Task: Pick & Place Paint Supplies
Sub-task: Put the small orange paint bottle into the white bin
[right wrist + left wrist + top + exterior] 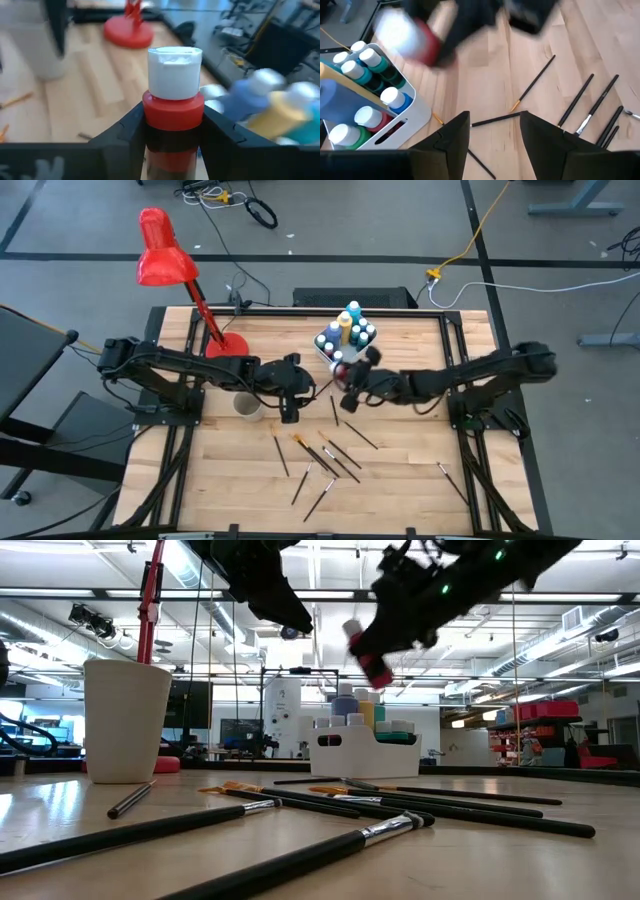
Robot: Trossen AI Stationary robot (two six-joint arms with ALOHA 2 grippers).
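Note:
My right gripper [173, 125] is shut on a red paint bottle with a white cap [174, 95], held in the air above the table's middle [368, 652], close to the white tray [328, 352]. Several capped bottles, blue, teal and yellow, stand in the tray [360, 755]. Several dark-handled brushes [330, 460] lie flat on the wood toward the near edge. My left gripper [495, 135] hovers open over the table next to the beige cup [247, 406], with nothing between its fingers. My right gripper pinches the bottle's red body [173, 116] between its two fingers, just below the white cap. The fingers come from the table's right, slanting a little down. The bottle is lifted clear, tilted, its cap [352, 630] pointing away from the wrist.
A red desk lamp [165, 260] stands on its base [228, 343] at the far left. The cup [125, 720] stands upright left of the brushes. One more brush [448, 476] lies near the right edge. Bare wood shows at near left.

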